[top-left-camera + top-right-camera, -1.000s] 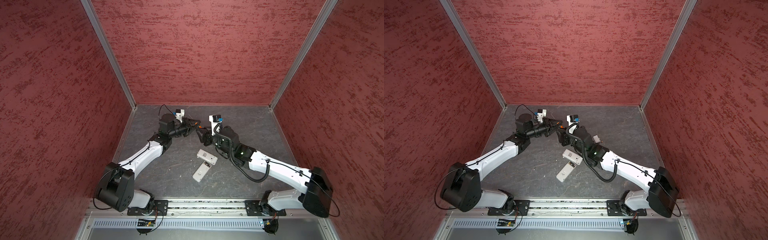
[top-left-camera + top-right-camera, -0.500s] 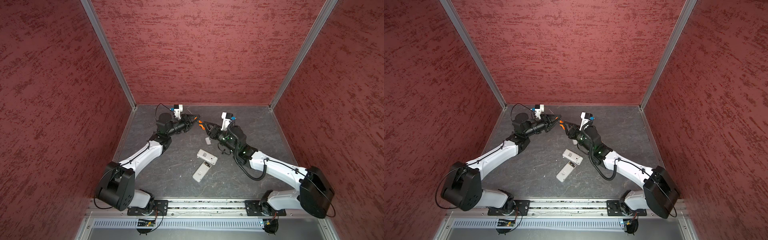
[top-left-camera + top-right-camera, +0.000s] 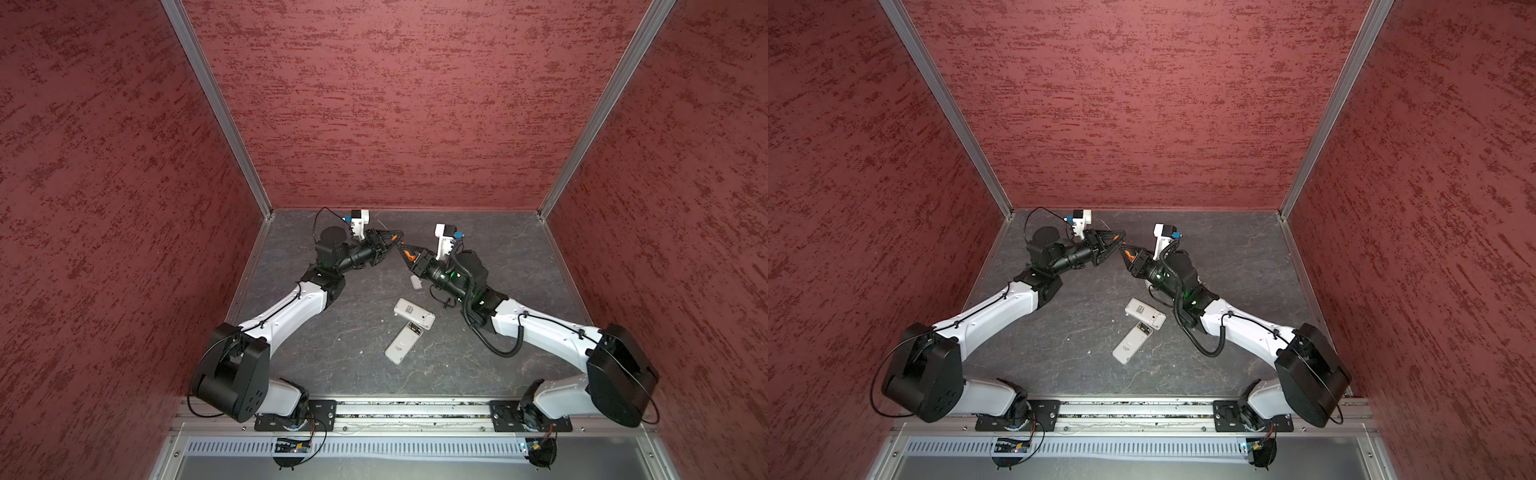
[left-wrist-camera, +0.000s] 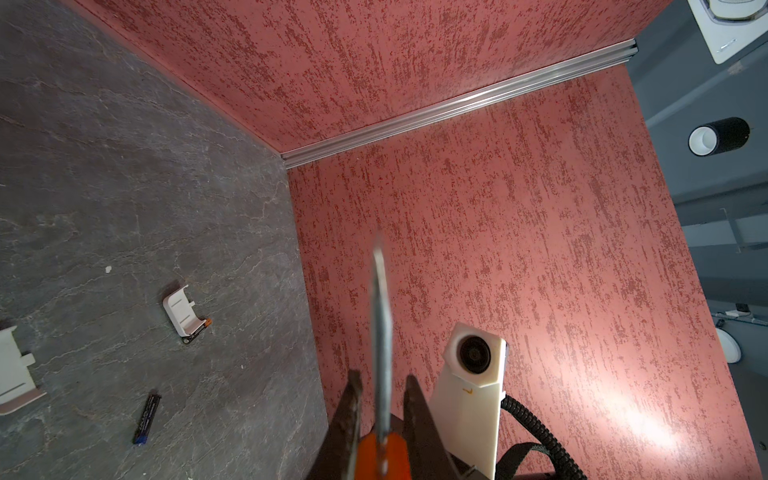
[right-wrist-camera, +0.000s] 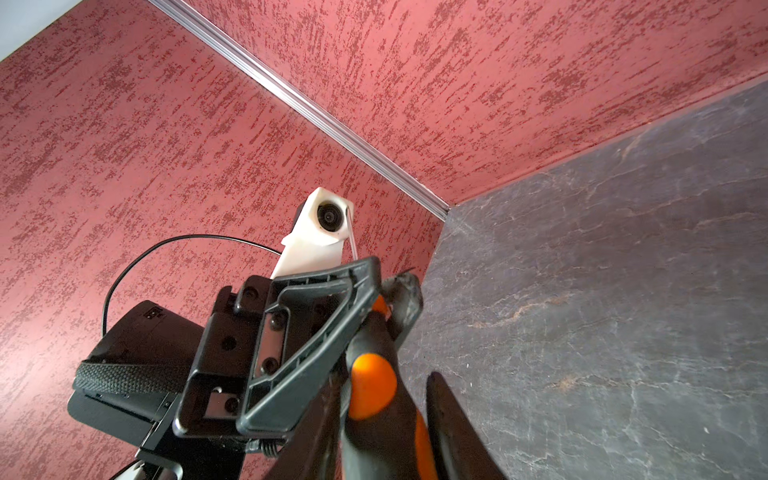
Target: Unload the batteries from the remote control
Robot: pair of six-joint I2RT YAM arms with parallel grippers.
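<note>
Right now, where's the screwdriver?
Back middle in both top views: the screwdriver is raised over the table, between the left gripper, shut on it, and the right gripper around its handle.

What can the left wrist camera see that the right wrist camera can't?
Only left wrist: a dark battery lying on the floor, another battery against a small white cover, and the right arm's camera. Only right wrist: the left arm's camera and thin black cable. Both: the orange-and-black screwdriver, red walls, grey floor.
</note>
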